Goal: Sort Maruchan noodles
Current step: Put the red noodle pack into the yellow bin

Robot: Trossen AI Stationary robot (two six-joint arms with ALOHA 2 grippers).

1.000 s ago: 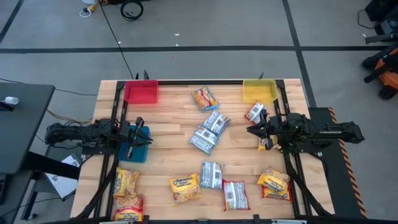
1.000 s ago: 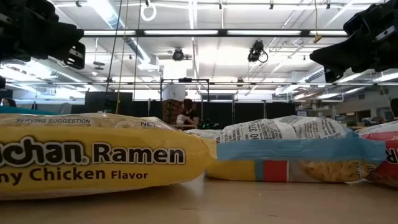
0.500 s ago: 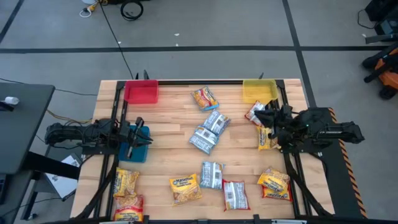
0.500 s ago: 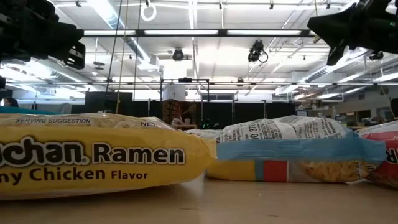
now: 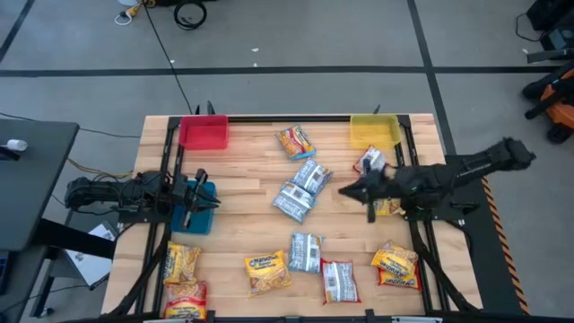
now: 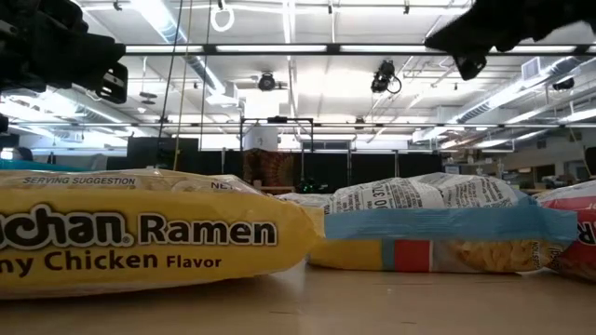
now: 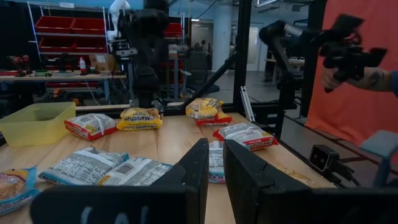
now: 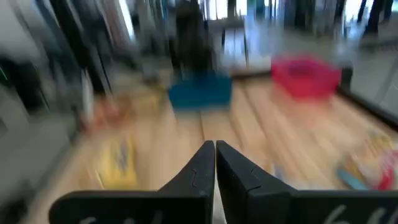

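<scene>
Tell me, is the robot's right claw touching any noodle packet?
Apart. The right wrist view shows the right gripper shut with nothing between its fingers, bare table ahead; the blurry yellow packet lies off to one side.

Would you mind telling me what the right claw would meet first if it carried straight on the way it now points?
Probably the blue bin or the left arm across the table; the shut right claw points toward them, though its height above the table is unclear.

The table (image 5: 242,170) is light wood with stripes. On it sit a red bin (image 5: 204,133), a yellow bin (image 5: 373,130) and a blue bin (image 5: 199,206). The noodle packets (image 5: 296,199) are yellow-orange, silver-blue and red
</scene>
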